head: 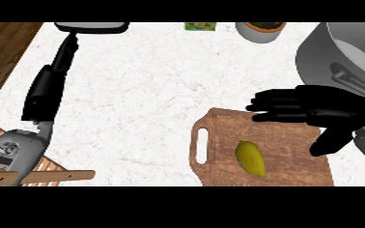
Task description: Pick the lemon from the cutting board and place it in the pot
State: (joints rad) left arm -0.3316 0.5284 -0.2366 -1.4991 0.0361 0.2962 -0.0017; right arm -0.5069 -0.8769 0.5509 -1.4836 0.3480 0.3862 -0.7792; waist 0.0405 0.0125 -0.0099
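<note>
At the near edge of the pale speckled bench (143, 101), on the left, a light wooden rack (53, 174) pokes into the view, and a grey forearm lies over it. From that forearm the left hand (44, 92) stretches away up the bench, black and straight, its fingers pressed together and holding nothing; its far end reaches toward a flat black-rimmed object (91, 27) at the far left edge.

On the near right lies the wooden cutting board (285, 145), its handle slot facing left. The lemon (251, 158) rests on the board's near half, lying lengthwise, free of any hand.

Just beyond the lemon, the right hand (306, 107) hovers over the board's far right corner. It comes in from the right, fingers spread and pointing left over the board's far edge, thumb hanging down toward the near side. It grips nothing, and it stands apart from the lemon, with bare board between them.

Behind the right hand, at the right edge, stands the large grey pot (324, 48), only part of it in view; the hand covers its near side. Nothing lies on the bench between board and pot except the hand itself.

Farthest off, along the far edge, sit a small green box (200, 26) and a grey bowl-shaped planter (260, 30) with a brown inside, both well apart from the board.
</note>
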